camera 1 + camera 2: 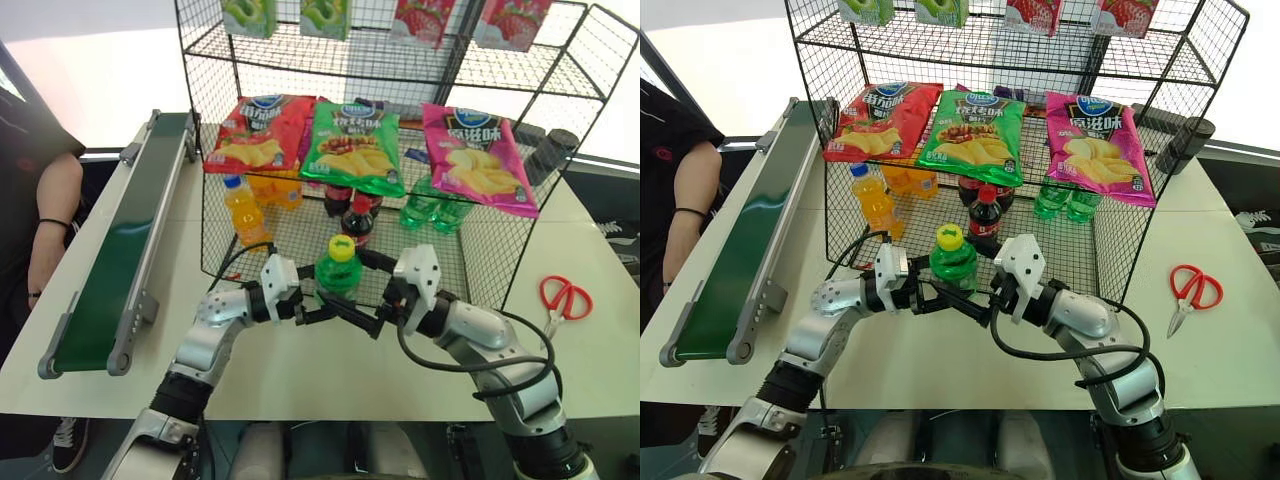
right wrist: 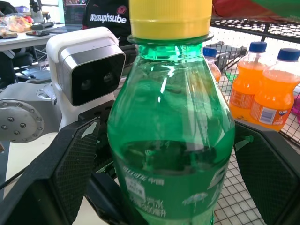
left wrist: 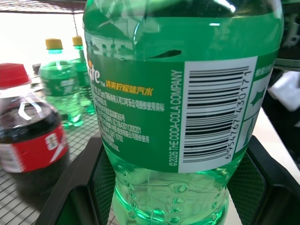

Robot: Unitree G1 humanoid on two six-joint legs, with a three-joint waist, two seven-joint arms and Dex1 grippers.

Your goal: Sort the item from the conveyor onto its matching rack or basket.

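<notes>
Bottle (image 1: 339,272) clenched upright in left hand (image 1: 318,304); right hand (image 1: 372,318) spread around it, seemingly untouching.

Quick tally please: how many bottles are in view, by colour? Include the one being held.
Green soda bottles: 3
Orange-drink bottles: 3
Cola bottles: at least 2; the chip bags may hide more
Total: at least 8
</notes>
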